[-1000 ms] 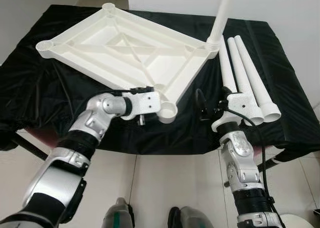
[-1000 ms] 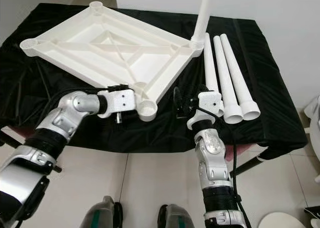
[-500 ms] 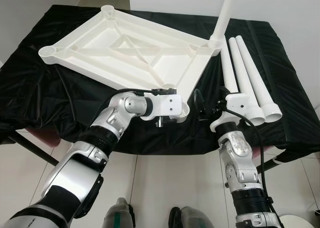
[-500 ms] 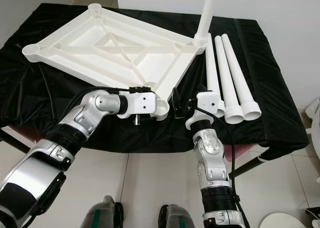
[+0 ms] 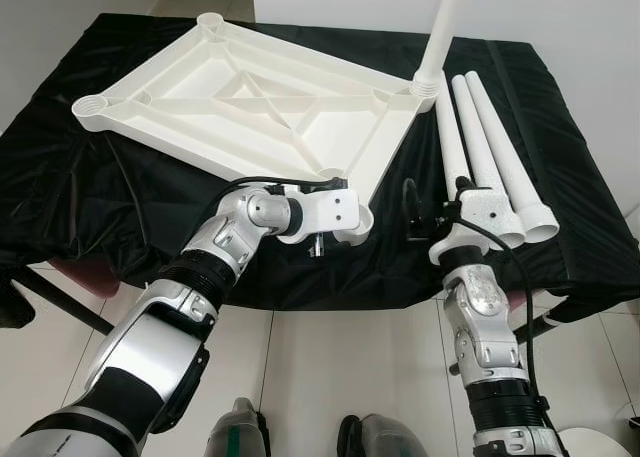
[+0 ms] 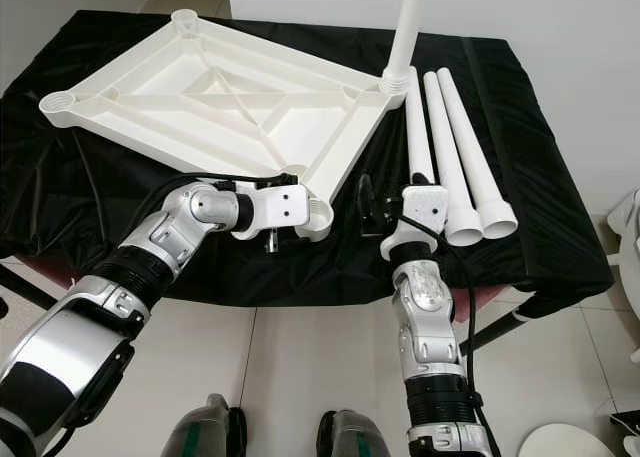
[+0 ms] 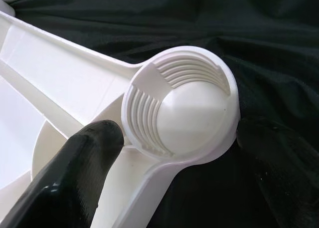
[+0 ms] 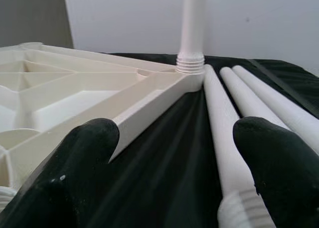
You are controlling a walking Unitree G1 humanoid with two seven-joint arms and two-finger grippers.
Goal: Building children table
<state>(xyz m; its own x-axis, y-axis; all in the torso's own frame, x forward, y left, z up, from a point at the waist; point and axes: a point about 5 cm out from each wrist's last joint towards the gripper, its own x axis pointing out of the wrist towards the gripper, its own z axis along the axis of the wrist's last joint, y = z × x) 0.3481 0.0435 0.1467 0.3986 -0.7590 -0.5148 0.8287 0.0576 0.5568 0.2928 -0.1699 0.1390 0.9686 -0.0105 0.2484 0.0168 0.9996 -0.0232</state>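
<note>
A white plastic child's tabletop [image 5: 250, 102] lies upside down on the counter [image 5: 90, 207], which is draped in a black cloth, its ribbed underside facing up. It sits skewed, one corner toward the far edge, one toward the left edge, one toward the near edge. A round threaded socket [image 7: 182, 106] stands at each corner. One long white plastic leg tube [image 5: 443, 22] stands upright in the socket nearest the far right of the counter.

Three more white plastic leg tubes [image 5: 490, 147] lie side by side on the cloth toward the right edge, touching or nearly touching each other, their wider threaded ends pointing to the near edge.

The left gripper [image 7: 174, 153] is at the tabletop's near corner. Its two black fingers [image 7: 75, 173] are apart, one on either side of the empty socket there: one finger lies against the flat plastic just inside the socket, the other sits on the cloth side at the socket's outer wall. Whether they press on it I cannot tell.

The right gripper [image 8: 169, 158] hovers over the cloth near the front edge, just beside the threaded end of the nearest lying tube. Its fingers [image 8: 84, 163] are spread wide with nothing between them, pointing along the gap between the tabletop's edge and the tubes.
</note>
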